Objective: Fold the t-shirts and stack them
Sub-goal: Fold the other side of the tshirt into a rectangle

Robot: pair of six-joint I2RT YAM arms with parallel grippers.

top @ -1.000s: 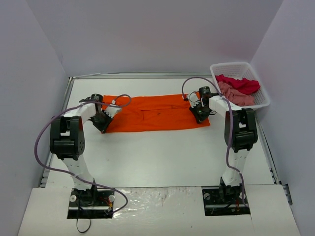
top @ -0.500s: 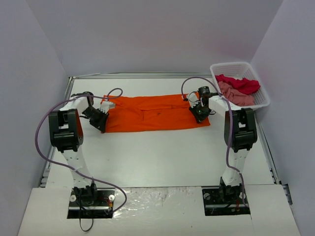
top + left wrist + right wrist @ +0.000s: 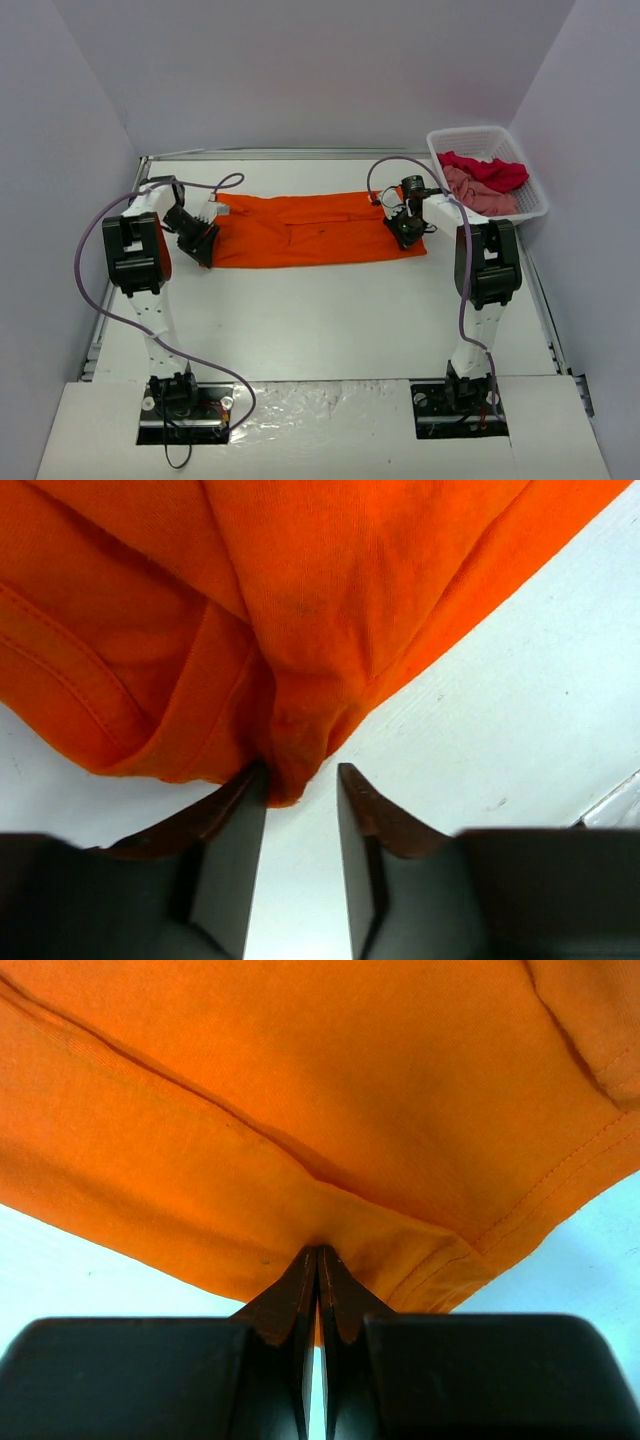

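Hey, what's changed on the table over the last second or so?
The left gripper swung outward to the left at the orange t-shirt's left end, and its jaws have parted, loosing the corner they pinched. The right gripper stays shut on the right end. The shirt still lies flat, and the basket holding the red t-shirt and pink t-shirt is unmoved.
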